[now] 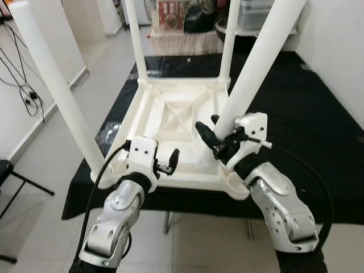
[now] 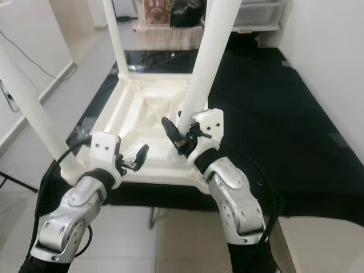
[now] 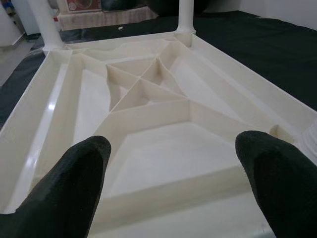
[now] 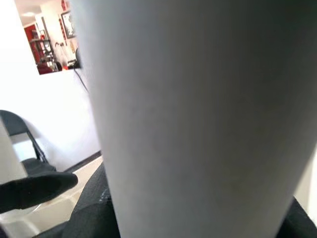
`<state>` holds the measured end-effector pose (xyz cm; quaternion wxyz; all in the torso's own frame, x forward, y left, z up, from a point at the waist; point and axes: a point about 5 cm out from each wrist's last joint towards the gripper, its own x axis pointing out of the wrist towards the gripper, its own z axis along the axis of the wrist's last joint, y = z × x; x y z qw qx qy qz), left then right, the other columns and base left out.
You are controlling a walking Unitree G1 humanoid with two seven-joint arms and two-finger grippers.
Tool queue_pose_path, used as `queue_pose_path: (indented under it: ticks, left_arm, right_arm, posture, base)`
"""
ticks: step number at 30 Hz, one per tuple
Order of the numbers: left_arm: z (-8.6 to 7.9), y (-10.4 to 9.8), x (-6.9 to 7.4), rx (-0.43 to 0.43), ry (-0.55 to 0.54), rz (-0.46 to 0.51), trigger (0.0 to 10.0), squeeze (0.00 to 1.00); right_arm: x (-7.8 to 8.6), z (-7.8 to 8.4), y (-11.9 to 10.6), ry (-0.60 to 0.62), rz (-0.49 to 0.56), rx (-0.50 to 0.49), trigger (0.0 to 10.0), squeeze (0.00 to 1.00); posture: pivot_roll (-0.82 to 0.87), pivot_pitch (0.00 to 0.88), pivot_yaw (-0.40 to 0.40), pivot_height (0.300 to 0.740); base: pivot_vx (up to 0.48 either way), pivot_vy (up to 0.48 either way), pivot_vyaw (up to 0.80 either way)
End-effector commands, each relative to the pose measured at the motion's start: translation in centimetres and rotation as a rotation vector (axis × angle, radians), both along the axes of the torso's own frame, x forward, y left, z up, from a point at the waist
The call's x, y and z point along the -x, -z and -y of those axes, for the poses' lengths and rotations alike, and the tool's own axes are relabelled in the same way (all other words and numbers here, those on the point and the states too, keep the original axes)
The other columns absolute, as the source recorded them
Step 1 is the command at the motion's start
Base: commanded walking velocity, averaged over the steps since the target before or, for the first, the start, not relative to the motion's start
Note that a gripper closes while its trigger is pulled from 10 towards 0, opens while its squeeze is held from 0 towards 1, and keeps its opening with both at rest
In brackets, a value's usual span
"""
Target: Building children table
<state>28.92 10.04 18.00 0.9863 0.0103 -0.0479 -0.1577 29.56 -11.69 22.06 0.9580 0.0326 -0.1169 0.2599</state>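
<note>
A white plastic children's table (image 1: pixel 170 114) lies upside down on a black-covered surface (image 1: pixel 307 114), its ribbed underside (image 3: pixel 148 94) facing up. White legs stand at the far left (image 1: pixel 136 40), far right (image 1: pixel 229 40) and near left (image 1: pixel 57 85) corners. My right gripper (image 1: pixel 219 129) grips the lower end of the near right leg (image 1: pixel 256 74). That leg (image 4: pixel 198 99) is loose, held between the jaws above the tabletop. My left gripper (image 1: pixel 169 162) hovers open over the tabletop's near edge, its fingers (image 3: pixel 74 188) holding nothing.
A crumpled clear plastic bag (image 1: pixel 108 132) lies beside the table's left rim. On the tiled floor at left stands a dark folding chair (image 1: pixel 11 176), with cables (image 1: pixel 23 79) on the wall. Boxes and storage bins (image 1: pixel 170 14) stand behind the covered surface.
</note>
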Motion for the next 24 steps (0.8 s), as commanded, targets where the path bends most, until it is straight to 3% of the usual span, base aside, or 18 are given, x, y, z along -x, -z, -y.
queue_pose_path:
  ticks: [1, 10, 24]
  left_arm:
    - [-0.4, 0.1, -0.1, -0.004, -0.013, 0.003, 10.0, 0.0]
    - [-0.5, 0.5, 0.3, -0.026, 0.032, 0.034, 10.0, 0.0]
    - [-0.7, 1.4, 0.9, -0.011, 0.062, 0.0, 10.0, 0.0]
  right_arm:
    - [0.1, -0.2, -0.5, -0.008, 0.032, 0.005, 10.0, 0.0]
    - [0.0, 0.0, -0.2, 0.008, 0.022, 0.015, 10.0, 0.0]
    - [-0.2, 0.0, -0.2, 0.018, 0.017, 0.038, 10.0, 0.0]
  posture:
    - [-0.09, 0.065, 0.018, 0.74]
    - [-0.09, 0.061, 0.015, 0.74]
    - [-0.09, 0.063, 0.015, 0.74]
  base:
    - [0.0, 0.0, 0.0]
    - [0.0, 0.0, 0.0]
    - [0.0, 0.0, 0.0]
